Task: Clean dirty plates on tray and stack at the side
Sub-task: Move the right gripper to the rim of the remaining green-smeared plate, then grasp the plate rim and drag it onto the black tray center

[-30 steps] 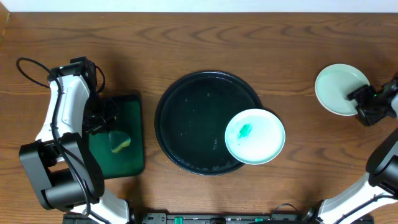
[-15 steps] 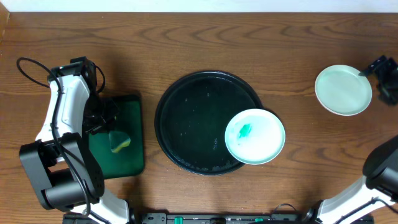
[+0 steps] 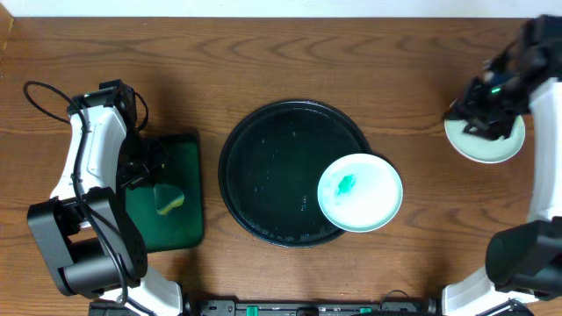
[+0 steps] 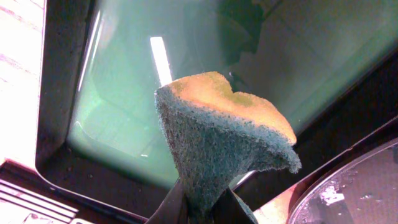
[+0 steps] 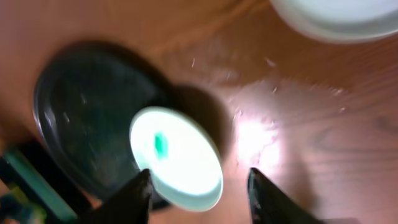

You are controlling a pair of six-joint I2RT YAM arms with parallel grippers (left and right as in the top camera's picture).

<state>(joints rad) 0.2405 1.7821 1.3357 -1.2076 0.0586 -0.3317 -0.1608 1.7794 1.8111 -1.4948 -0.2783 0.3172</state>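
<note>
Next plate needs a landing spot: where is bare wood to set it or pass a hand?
Bare wood lies between the black tray and the clean plate, and along the far edge behind the tray. Crowded: the left, with green tray, sponge and left gripper; the dirty plate overhangs the tray's right rim.

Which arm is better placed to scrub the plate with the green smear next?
Probably left. The left gripper is shut on the sponge, above the green tray beside the black tray. The right gripper is empty, jaws apart, up near the clean plate at the side.
</note>
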